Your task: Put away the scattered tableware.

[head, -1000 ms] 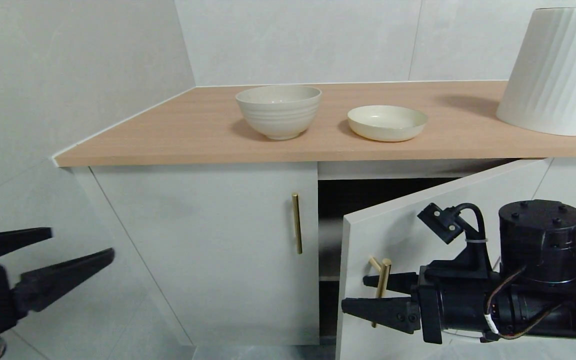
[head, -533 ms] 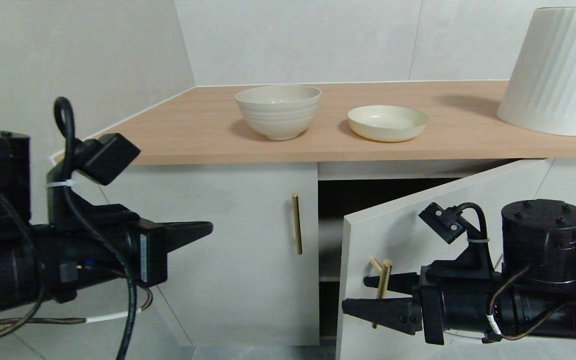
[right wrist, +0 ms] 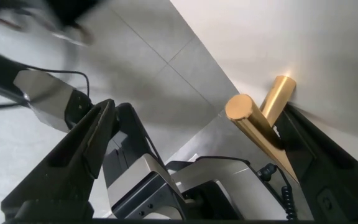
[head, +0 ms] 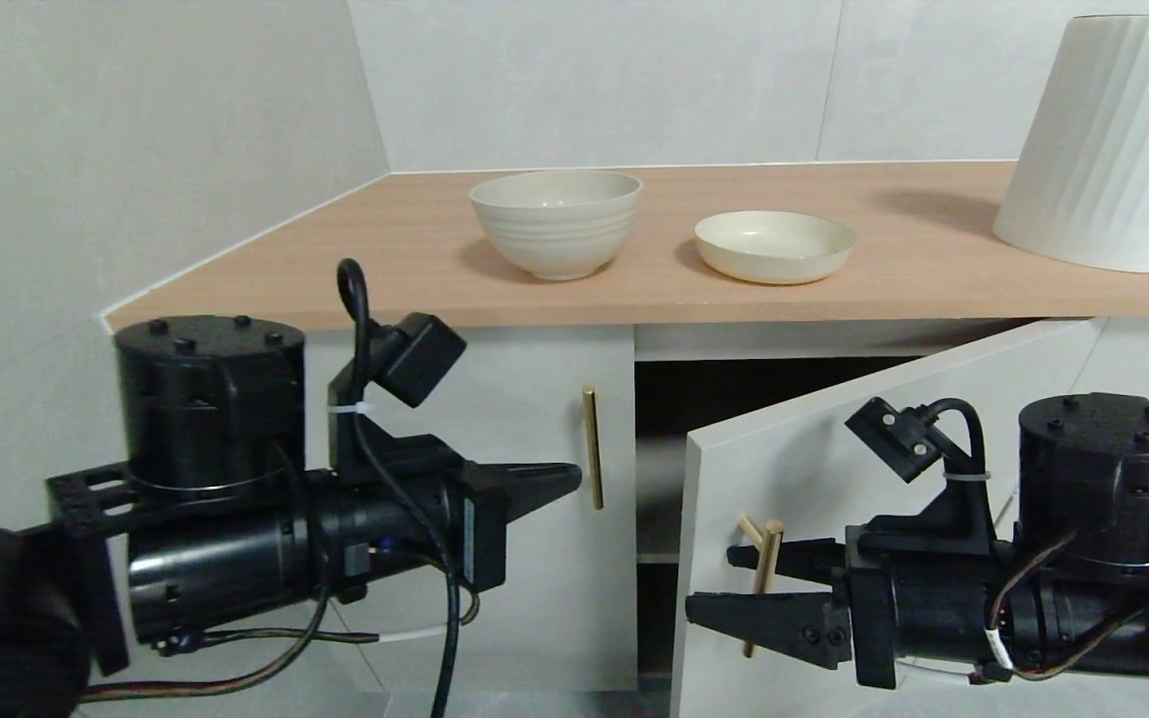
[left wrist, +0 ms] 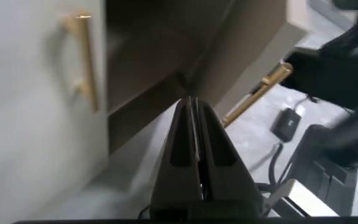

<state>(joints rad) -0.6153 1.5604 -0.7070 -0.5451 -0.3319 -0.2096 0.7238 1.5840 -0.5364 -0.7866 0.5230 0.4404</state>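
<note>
Wood-grain worktop (head: 385, 269) carries two pieces of tableware: one deep bowl (head: 556, 221) and, just beside it to the robot's right, one shallow dish (head: 774, 244), both upright and apart. One ribbed white vessel (head: 1113, 140) stands well to the right.

Doors below: two. The shut door (head: 515, 399) and the open door (head: 794, 469) each bear one brass handle.

Hands: two. The left hand (head: 560, 482) sits in front of the shut door near the shut door's handle (head: 590, 461), holding nothing. The right hand (head: 714, 585) is spread wide with the open door's handle (head: 764, 568) between its fingers.

The head view records the tableware. The left wrist view records the left fingers pressed flat together. The right wrist view records the handle lying against one finger, well apart from the other.
</note>
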